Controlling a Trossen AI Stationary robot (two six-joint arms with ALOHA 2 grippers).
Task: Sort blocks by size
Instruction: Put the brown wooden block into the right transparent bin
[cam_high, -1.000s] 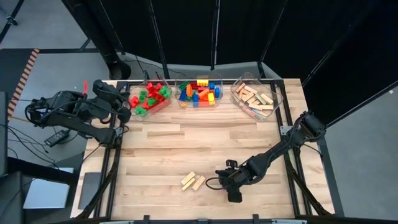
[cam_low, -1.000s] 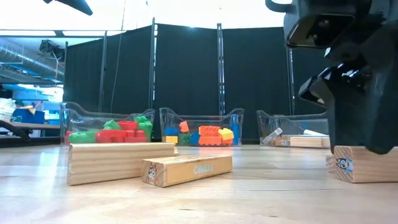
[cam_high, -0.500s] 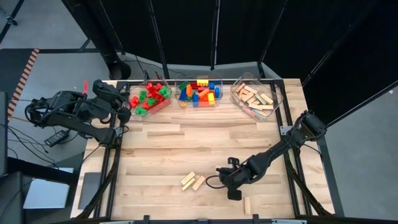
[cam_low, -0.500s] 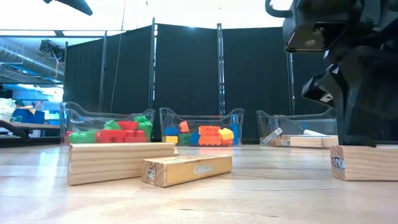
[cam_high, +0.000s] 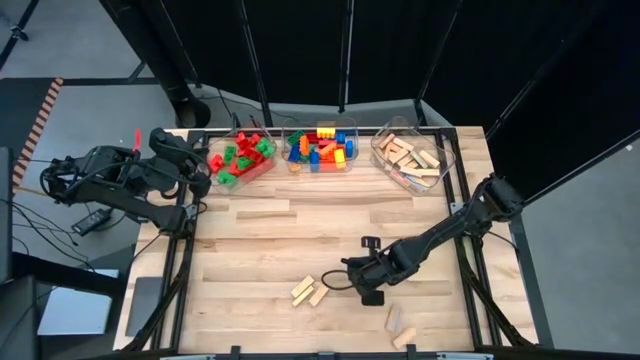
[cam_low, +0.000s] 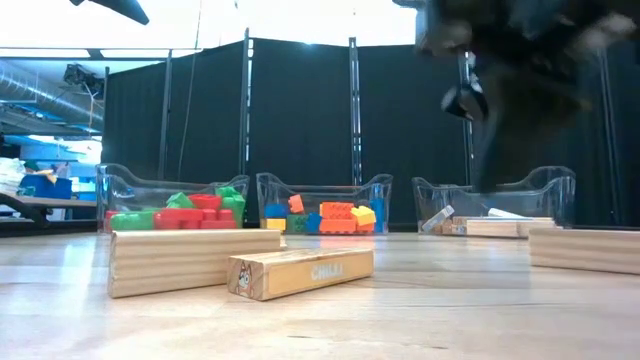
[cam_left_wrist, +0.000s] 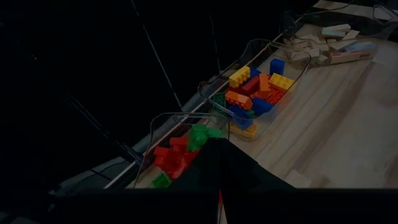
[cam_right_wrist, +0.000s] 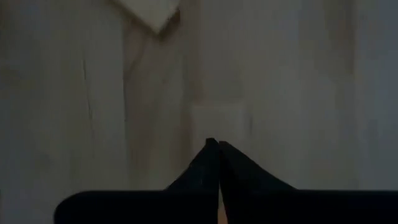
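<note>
With jaws together and empty, right gripper (cam_high: 352, 274) hovers near two wooden bars (cam_high: 310, 291); left gripper (cam_left_wrist: 219, 186) parked, jaws together.

Tan wooden bars (cam_high: 310, 291); red, green bricks (cam_high: 238, 158).

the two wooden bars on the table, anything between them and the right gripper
Only a cable loop stands between them. In the high view the right gripper, shut and empty, sits just beside the pair of wooden bars, with its black cable loop in the gap. Two more wooden bars lie on the gripper's other side, toward the near edge.
</note>
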